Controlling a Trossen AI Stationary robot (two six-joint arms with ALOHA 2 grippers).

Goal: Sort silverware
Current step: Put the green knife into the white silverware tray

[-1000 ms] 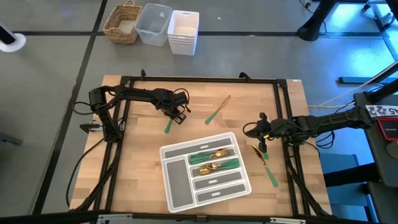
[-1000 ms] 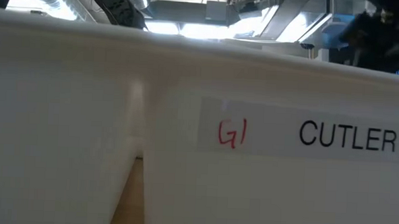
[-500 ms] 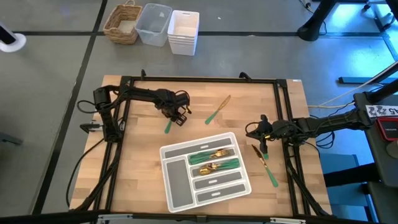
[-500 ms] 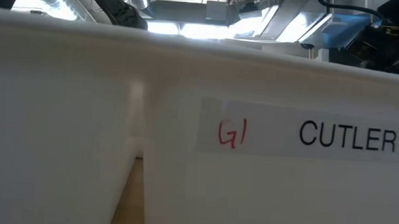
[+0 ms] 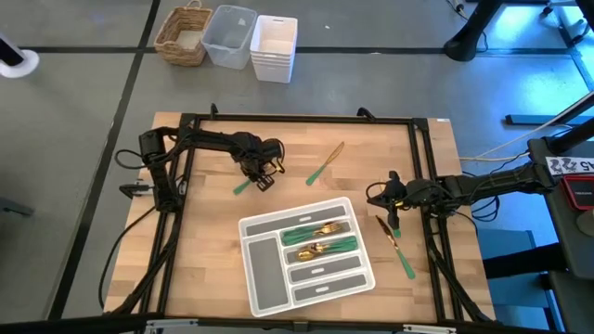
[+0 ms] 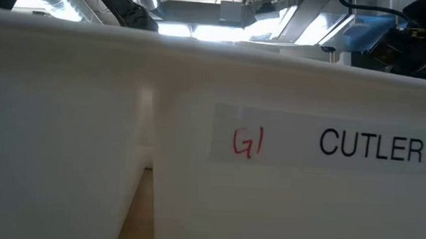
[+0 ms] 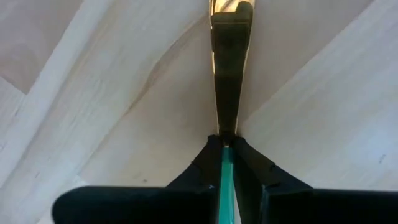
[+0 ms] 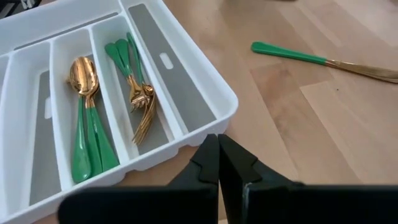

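Note:
A piece of silverware with a gold head (image 7: 229,68) and a slim green handle (image 5: 243,186) lies on the wood at the table's far left. My left gripper (image 5: 263,173) is shut on it. A second piece (image 5: 325,164) lies at the far middle. A third (image 5: 397,249) lies right of the white compartmented tray (image 5: 269,288). In the tray, forks (image 8: 140,99) and spoons (image 8: 84,118) lie in neighbouring compartments. My right gripper (image 5: 393,221) hovers shut just off the tray's right end and touches nothing. My left gripper pinches the piece between its two fingertips (image 7: 208,162), where the green handle meets the gold neck (image 7: 226,152). The fingers come from above, pointing down, one on each side of the piece. The piece appears to lie flat on the wood.
The low view is filled by the tray's white wall (image 6: 211,170), which bears a label. A black frame (image 5: 297,119) runs around the tabletop. A basket (image 5: 183,34) and two white bins (image 5: 251,42) stand on the floor beyond the far edge.
My left gripper has shut on the piece of silverware. The piece has turned on the table, its green handle end swinging toward the table's left edge.

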